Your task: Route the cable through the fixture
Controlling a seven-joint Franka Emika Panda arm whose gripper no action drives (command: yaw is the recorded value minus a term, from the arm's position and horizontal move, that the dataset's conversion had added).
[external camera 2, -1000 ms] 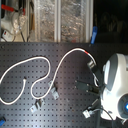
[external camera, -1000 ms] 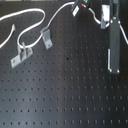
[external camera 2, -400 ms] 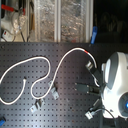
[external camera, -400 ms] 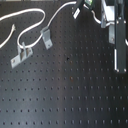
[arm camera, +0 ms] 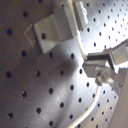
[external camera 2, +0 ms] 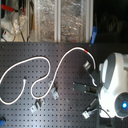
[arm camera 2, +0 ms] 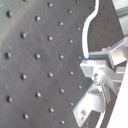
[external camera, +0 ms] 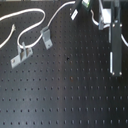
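The white cable (external camera 2: 47,62) snakes over the black perforated board. Its red-banded end (external camera 2: 87,50) lies at the far side in the second exterior view. In the first exterior view the cable (external camera: 31,14) loops across the upper left. Two metal brackets form the fixture (external camera: 46,37), the other (external camera: 22,54) beside it; they also show in the second exterior view (external camera 2: 54,94). My gripper (external camera: 79,9) is closed on the cable. In both wrist views the cable (arm camera: 80,42) (arm camera 2: 87,35) runs toward the fingertips (arm camera: 100,59).
The white arm body (external camera 2: 117,85) fills the second exterior view's right. A dark arm link (external camera: 115,47) stands at the first exterior view's right. Clear bins (external camera 2: 60,20) and clutter sit behind the board. A bracket (arm camera: 55,30) lies close to the cable in the first wrist view.
In the first exterior view my gripper has barely moved. The cable and brackets have not shifted.
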